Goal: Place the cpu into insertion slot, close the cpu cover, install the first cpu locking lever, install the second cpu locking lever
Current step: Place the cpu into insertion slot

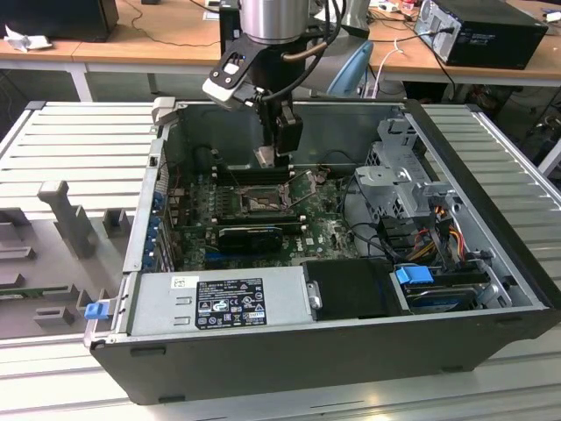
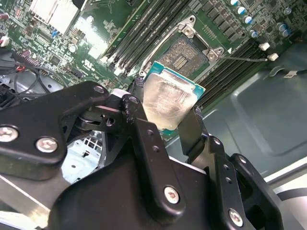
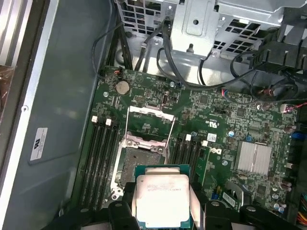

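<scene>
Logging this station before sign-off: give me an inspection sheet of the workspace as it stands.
Surface: slatted metal table carrying an open computer case.
Job's things: cpu held off the board near the bare insertion slot, not seated; cpu cover flipped open.
Clutter: grey fixture blocks at the exterior view's left.
Grippers: end effector shut on the cpu.
Cables: coloured wires beside the drive cage.
Surroundings: wooden desks behind, with a black computer.

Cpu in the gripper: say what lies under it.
In the first wrist view the insertion slot lies below the cpu, uncovered, contact field showing; the chip hides one edge and the board beside it.
</scene>
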Controlling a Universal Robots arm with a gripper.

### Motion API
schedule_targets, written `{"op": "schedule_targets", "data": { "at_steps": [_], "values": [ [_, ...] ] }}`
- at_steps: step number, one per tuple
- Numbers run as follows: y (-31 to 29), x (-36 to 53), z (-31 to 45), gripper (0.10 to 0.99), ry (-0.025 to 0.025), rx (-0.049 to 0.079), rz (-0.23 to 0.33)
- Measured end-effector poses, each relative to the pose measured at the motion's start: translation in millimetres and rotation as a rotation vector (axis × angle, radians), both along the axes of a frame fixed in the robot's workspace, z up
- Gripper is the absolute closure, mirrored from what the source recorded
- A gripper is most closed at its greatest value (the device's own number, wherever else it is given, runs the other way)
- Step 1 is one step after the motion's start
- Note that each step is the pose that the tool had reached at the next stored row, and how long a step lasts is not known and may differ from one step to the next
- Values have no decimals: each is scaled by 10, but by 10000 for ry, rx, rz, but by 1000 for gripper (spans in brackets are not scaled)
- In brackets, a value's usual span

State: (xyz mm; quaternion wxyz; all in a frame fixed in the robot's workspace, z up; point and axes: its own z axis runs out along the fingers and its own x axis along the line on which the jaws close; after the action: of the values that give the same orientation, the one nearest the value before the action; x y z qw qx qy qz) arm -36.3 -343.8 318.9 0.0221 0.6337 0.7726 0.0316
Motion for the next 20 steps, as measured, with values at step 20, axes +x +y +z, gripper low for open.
{"op": "schedule_targets", "data": {
  "at_steps": [20],
  "values": [
    [0,0,-94,557,24,-5,-788]
  ]
}}
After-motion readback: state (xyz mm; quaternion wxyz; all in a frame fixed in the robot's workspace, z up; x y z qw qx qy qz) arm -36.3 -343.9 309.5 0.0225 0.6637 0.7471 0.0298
